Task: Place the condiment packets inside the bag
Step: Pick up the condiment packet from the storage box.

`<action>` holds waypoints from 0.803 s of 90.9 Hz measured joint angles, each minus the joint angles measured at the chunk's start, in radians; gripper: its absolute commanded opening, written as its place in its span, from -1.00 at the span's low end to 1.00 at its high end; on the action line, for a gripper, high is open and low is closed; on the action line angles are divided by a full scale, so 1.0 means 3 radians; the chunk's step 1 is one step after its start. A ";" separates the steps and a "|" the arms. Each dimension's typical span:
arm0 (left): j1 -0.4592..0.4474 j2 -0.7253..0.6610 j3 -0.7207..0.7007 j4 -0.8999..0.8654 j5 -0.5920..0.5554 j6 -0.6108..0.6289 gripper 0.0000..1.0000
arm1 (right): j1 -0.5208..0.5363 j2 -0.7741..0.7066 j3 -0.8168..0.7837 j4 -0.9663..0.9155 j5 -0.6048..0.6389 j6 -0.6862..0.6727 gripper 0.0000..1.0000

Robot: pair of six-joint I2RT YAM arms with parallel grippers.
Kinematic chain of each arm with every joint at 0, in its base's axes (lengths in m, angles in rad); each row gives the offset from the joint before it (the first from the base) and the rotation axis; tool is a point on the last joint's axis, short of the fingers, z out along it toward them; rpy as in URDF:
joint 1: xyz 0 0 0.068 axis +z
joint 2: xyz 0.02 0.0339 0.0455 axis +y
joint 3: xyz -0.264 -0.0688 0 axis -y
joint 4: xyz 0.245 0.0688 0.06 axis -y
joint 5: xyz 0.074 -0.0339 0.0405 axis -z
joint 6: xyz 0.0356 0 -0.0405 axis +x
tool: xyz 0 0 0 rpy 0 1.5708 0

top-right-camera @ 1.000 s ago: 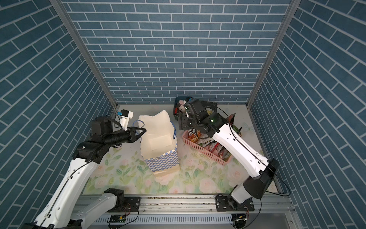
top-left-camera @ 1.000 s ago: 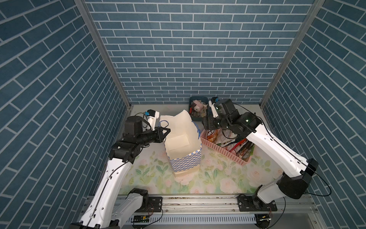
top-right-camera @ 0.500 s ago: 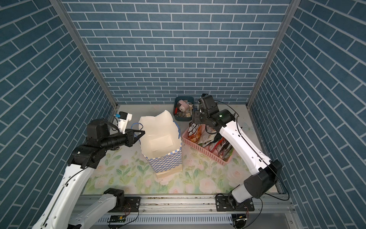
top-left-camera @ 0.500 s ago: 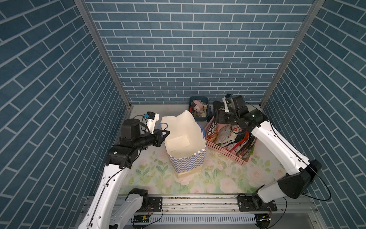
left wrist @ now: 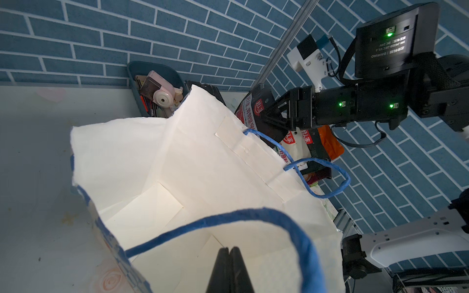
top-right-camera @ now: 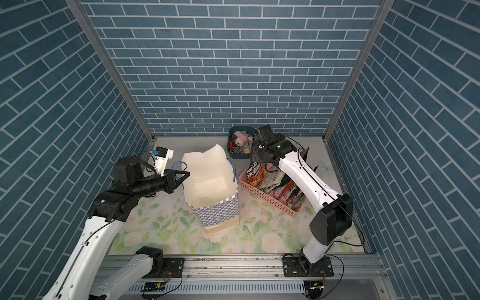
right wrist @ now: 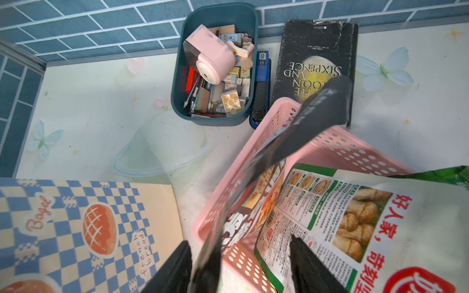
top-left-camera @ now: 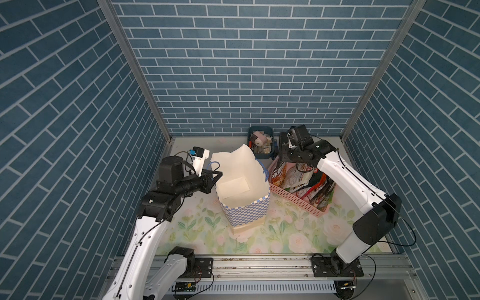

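The checkered paper bag (top-left-camera: 244,207) (top-right-camera: 215,210) stands open at mid-table, its white lining (left wrist: 203,165) showing. My left gripper (top-left-camera: 219,173) (left wrist: 229,250) is shut at the bag's left rim. Its tips poke through the blue cord handle (left wrist: 253,215), with nothing seen between them. Condiment packets fill the pink basket (top-left-camera: 296,205) (right wrist: 342,144) right of the bag. My right gripper (top-left-camera: 281,155) (right wrist: 238,241) hangs over the basket's end nearest the bag. Its jaws are open astride the edge of a black packet (right wrist: 291,137) (top-right-camera: 255,171). A white-and-green packet (right wrist: 355,215) lies against one finger.
A dark blue tub (top-left-camera: 261,141) (right wrist: 213,63) of small odds and ends stands at the back wall. Beside it lie a blue stapler (right wrist: 261,88) and a black book (right wrist: 317,63). Brick walls close in three sides.
My right gripper has swung right from the bag's far rim to the basket, and its jaws have narrowed around the black packet. The left arm has barely moved.
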 measured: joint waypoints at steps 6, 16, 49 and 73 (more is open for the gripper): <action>0.0001 -0.0011 -0.0011 0.0000 -0.0010 0.0006 -1.00 | -0.0031 0.0000 -0.0061 0.0001 -0.0025 0.0015 0.22; 0.0001 -0.0020 -0.0014 -0.0003 -0.0050 0.0019 -1.00 | -0.0062 0.0025 -0.0114 0.0005 -0.0084 0.0023 0.15; 0.0001 -0.0042 -0.0015 -0.0053 -0.0159 0.0053 -1.00 | -0.0104 0.0080 -0.0173 0.0145 -0.0172 0.0036 -1.00; 0.0000 -0.0058 -0.0015 -0.0058 -0.0233 0.0071 -1.00 | -0.0098 0.0052 0.0086 -0.0128 -0.0214 -0.0242 -1.00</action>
